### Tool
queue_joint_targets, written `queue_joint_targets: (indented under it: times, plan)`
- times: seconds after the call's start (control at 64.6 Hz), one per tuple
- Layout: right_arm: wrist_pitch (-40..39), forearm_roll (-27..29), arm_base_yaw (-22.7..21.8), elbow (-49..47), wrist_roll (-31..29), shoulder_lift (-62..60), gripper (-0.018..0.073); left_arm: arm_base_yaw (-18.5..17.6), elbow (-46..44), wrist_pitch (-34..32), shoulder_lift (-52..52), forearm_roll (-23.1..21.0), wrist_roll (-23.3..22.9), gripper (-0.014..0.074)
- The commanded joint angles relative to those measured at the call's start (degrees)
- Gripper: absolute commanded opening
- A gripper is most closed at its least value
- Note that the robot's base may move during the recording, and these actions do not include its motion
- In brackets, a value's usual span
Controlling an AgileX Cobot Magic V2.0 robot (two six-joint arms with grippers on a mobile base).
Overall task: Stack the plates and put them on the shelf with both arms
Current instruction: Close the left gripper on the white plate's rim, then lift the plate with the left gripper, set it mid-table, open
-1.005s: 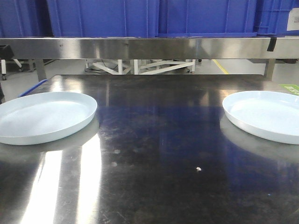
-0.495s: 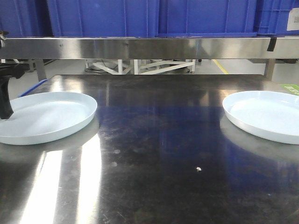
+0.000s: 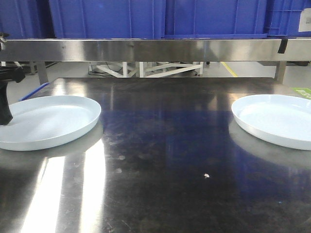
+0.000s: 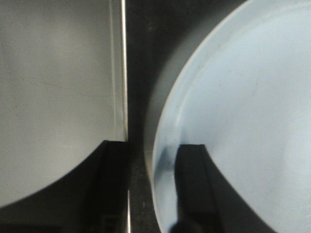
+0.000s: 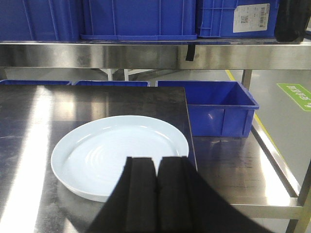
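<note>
Two pale blue-white plates lie on the dark steel table (image 3: pixel 160 145), one at the left (image 3: pixel 48 121) and one at the right (image 3: pixel 277 119). My left gripper (image 4: pixel 153 162) is open and straddles the left plate's rim (image 4: pixel 163 145). One finger (image 4: pixel 114 179) is outside by the table edge, the other finger (image 4: pixel 194 179) is over the plate's inside. In the front view only part of the left arm (image 3: pixel 6 99) shows at the frame's left edge. My right gripper (image 5: pixel 156 167) is shut with nothing in it, held back from the right plate (image 5: pixel 112 150), well above the table and pointing nearly level toward it. The steel shelf (image 3: pixel 155 49) spans the back.
Blue crates (image 3: pixel 112 19) sit on top of the shelf. Right of the table stands an open blue bin (image 5: pixel 221 109) on a lower steel surface (image 5: pixel 243 179). The table's left edge (image 4: pixel 124 73) runs close beside the left plate, with grey floor beyond.
The left arm came into the front view at the left plate's outer rim, then shifted very slightly left. Both plates have stayed put.
</note>
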Motion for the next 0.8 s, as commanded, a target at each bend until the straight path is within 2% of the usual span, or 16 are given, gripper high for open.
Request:
queue_joint_targets:
  times: [0.0, 0.201, 0.325, 0.449, 0.526, 0.619, 0.712, 0.789]
  plan:
    - [-4.93, -0.46, -0.29, 0.12, -0.18, -1.02, 0.0055, -0.29, -1.82, -0.02, -2.37, -0.61, -0.71, 0.0208]
    - [-4.93, -0.46, -0.29, 0.12, -0.18, -1.02, 0.0055, -0.29, -1.82, 1.05, -2.37, -0.50, -0.71, 0.0079]
    - [-4.93, -0.46, -0.29, 0.12, -0.18, -1.02, 0.0055, -0.29, -1.92, 1.66, -2.37, -0.50, -0.71, 0.0082]
    - [-4.93, -0.46, -0.29, 0.12, -0.18, -1.02, 0.0055, -0.29, -4.27, 5.34, -2.37, -1.56, -0.71, 0.0082]
    - [-4.93, -0.46, -0.29, 0.12, -0.18, -1.02, 0.0055, -0.29, -6.91, 8.50, -2.37, -4.26, -0.71, 0.0082]
    - [-4.93, -0.46, -0.29, 0.12, -0.18, -1.02, 0.0055, -0.29, -10.04, 11.62, -2.37, -10.73, -0.48, 0.0082]
    - [-4.93, -0.46, -0.29, 0.12, -0.18, -1.02, 0.0055, -0.69, -12.17, 12.09, -2.37, -19.25, -0.06, 0.0082]
    - [-4.93, -0.46, -0.29, 0.12, -0.18, -1.02, 0.0055, -2.03, -12.78, 11.68, -2.37, -22.46, -0.06, 0.0082]
